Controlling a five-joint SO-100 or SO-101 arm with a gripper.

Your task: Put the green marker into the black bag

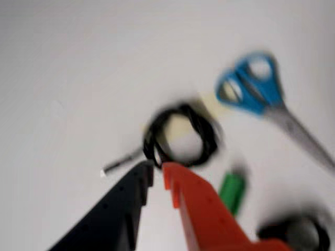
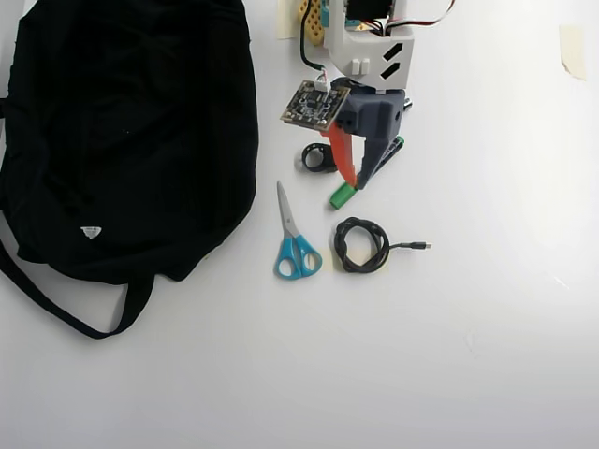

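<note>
The green marker (image 2: 342, 196) lies slanted on the white table, its bright green cap toward the scissors and most of its barrel hidden under my arm. My gripper (image 2: 357, 183) hovers over it, orange and black fingers meeting at the tips, shut with nothing between them. In the blurred wrist view the green cap (image 1: 232, 191) shows just right of the orange finger, outside the gripper (image 1: 158, 167). The black bag (image 2: 131, 131) fills the left of the overhead view, well apart from the marker, with a strap looping toward the bottom left.
Blue-handled scissors (image 2: 295, 243) (image 1: 256, 89) lie between bag and marker. A coiled black cable (image 2: 362, 245) (image 1: 180, 136) rests just below the marker's cap. A black ring (image 2: 318, 157) (image 1: 298, 232) sits beside the orange finger.
</note>
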